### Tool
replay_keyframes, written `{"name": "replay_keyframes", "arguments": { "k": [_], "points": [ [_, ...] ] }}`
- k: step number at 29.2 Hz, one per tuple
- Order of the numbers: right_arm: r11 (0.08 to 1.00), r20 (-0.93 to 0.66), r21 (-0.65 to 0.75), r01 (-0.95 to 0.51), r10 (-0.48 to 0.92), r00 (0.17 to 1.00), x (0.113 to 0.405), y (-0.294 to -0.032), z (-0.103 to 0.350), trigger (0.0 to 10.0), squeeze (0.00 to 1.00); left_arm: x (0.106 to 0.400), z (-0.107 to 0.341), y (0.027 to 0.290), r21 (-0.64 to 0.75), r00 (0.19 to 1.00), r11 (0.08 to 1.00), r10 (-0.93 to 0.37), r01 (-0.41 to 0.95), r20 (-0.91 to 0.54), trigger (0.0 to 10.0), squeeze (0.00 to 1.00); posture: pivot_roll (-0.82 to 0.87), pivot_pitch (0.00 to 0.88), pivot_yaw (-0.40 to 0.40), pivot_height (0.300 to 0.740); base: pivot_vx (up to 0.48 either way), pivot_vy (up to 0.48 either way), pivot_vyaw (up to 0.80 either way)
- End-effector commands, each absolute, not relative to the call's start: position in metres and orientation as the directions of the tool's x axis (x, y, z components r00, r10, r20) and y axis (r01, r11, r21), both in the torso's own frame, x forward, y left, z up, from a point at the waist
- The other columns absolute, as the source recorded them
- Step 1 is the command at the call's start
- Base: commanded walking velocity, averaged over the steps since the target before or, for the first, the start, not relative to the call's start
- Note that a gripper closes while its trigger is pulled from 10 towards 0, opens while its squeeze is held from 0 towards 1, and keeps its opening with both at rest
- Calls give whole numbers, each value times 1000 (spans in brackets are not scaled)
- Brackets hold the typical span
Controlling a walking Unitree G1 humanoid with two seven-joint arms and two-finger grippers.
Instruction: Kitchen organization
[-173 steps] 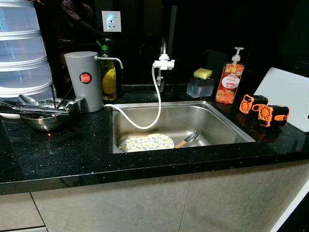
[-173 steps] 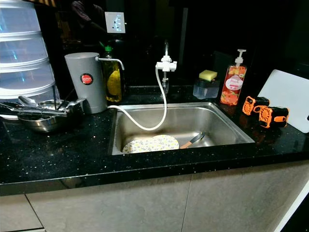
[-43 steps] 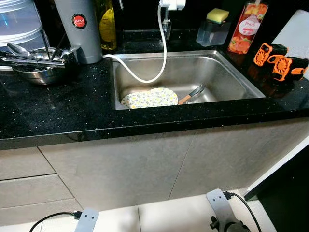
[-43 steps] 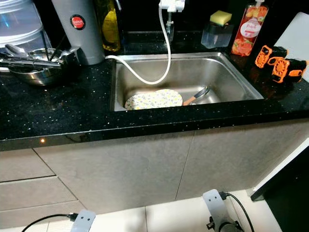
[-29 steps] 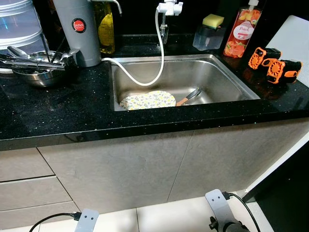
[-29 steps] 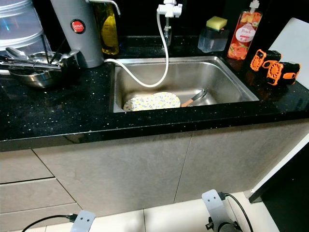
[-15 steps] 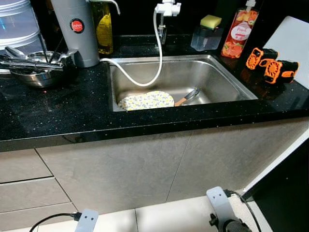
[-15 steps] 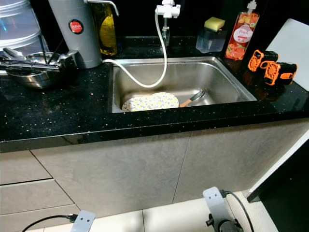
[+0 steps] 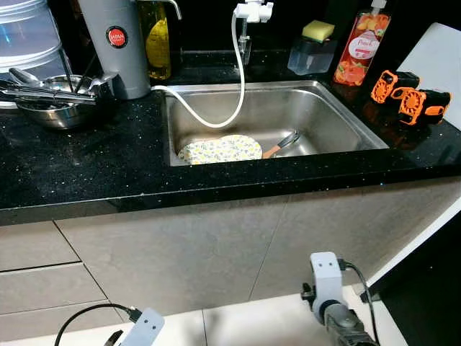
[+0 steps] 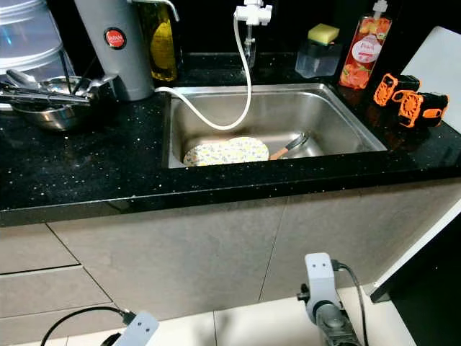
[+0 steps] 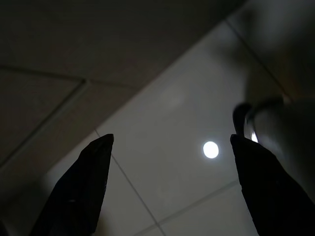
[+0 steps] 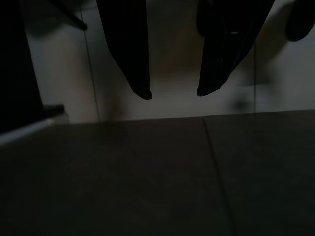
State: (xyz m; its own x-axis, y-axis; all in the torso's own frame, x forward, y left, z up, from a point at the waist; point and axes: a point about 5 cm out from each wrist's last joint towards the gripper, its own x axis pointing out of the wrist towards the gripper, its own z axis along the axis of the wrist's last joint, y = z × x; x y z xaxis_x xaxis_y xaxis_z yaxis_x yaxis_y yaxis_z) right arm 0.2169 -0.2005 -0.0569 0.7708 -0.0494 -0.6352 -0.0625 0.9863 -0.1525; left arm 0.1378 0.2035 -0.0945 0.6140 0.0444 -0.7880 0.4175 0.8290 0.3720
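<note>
Black counter (image 9: 86, 173) ahead; both arms hang low; left claw (image 11: 170, 147) and right claw (image 12: 173, 93) spread, empty.

- A black speckled counter (image 9: 86, 166) runs from left to right, with a steel sink (image 9: 331, 119) set in it.
- A grey canister (image 9: 115, 43) with a red round label stands at the far left corner of the sink; a bottle of yellow liquid (image 9: 158, 43) is just beside it on the right.
- A white hose (image 9: 238, 79) hangs from the tap into the sink.
- A yellow sponge (image 9: 318, 29) lies on a clear holder (image 9: 306, 56) behind the sink.
- A red soap dispenser (image 9: 361, 47) stands right of the holder.
- Two orange and black gadgets (image 9: 407, 95) lie on the counter at the right, near a white board (image 9: 441, 54).
- Stacked clear containers (image 9: 25, 32) are at the far left.
- Grey cabinet fronts (image 9: 180, 252) are under the counter, above a light tiled floor (image 9: 252, 324).
</note>
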Motion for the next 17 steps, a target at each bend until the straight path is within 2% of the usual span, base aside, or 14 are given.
{"name": "replay_keyframes", "arguments": {
  "k": [1,3,7,11,13,17],
  "points": [
    [981,-618,-172,-86,-39,785,220,-198,-54,10000,0,169,-79,190,402,735,827,-20,393,-678,10000,0,75,4,-64,740,0,0,0],
    [979,-624,-182,-97,-39,780,218,-196,-56,10000,0,181,-68,184,437,812,824,-47,360,-582,10000,0,95,3,-60,740,0,0,0],
    [961,-608,-258,-97,-83,790,220,-202,-54,10000,0,188,-55,184,460,872,836,-45,300,-487,10000,0,129,16,-46,740,0,0,0],
    [947,-585,-302,-107,-95,805,224,-203,-50,10000,0,190,-49,181,471,891,827,-74,306,-448,10000,0,142,17,-48,740,0,0,0],
    [948,-541,-309,-71,-115,833,233,-202,-43,10000,0,193,-35,169,475,902,800,-181,366,-391,10000,0,177,32,-64,740,0,0,0],
    [952,-511,-305,-22,-145,847,240,-203,-38,10000,0,194,-25,159,482,891,764,-271,428,-363,10000,0,176,41,-66,740,0,0,0]
  ]
}}
